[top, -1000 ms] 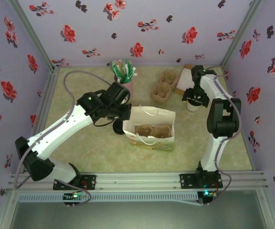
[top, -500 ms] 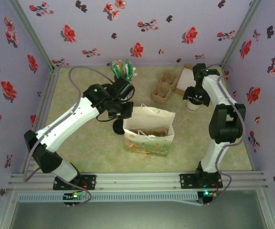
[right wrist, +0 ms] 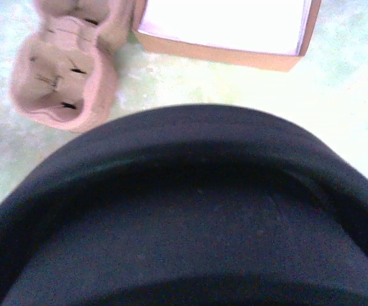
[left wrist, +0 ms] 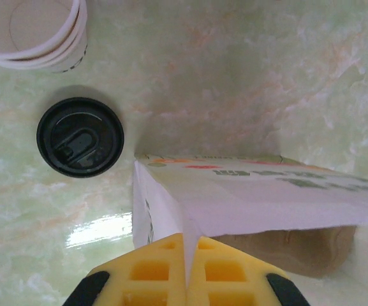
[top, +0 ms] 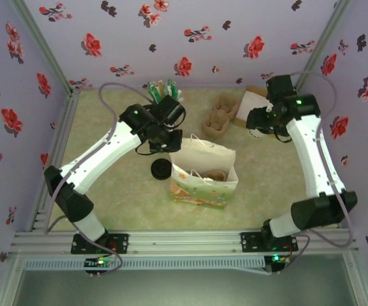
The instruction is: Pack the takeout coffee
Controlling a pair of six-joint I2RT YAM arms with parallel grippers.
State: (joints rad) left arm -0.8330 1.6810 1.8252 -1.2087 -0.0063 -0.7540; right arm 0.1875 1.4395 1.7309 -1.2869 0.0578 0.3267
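left gripper [top: 171, 145]: closed on the top edge of the paper bag [top: 204, 171]. In the left wrist view the yellow pads [left wrist: 150, 274] are pressed together, with the bag's edge pinched between them.
paper bag: stood upright near the middle of the table [top: 120, 191], mouth open upward. It is white, with a printed band along the bottom.
carrier in bag [top: 212, 174]: brown pulp, seated at the bottom of the bag with its pockets up.
right gripper [top: 261, 123]: positioned over the far right part of the table, just beside the cardboard box [top: 250, 102]. It is closed around the takeout coffee.
takeout coffee [top: 254, 132]: cream-white cup with a dark lid, located at the right gripper near the far right corner, well apart from the bag. In the right wrist view the dark lid is seen very close under the camera. It is lifted off the table.
loose black lid [top: 161, 169]: laid flat on the table just left of the bag, not touching it.
cup stack [left wrist: 34, 29]: cream cups, seen in the left wrist view just beyond the loose lid.
spare carriers [top: 219, 118]: brown pulp, placed toward the far edge, right of the middle and beside the box.
cardboard box: open, set at the far edge toward the right corner.
pink cup of green sachets [top: 164, 95]: set at the far edge, left of the spare carriers.
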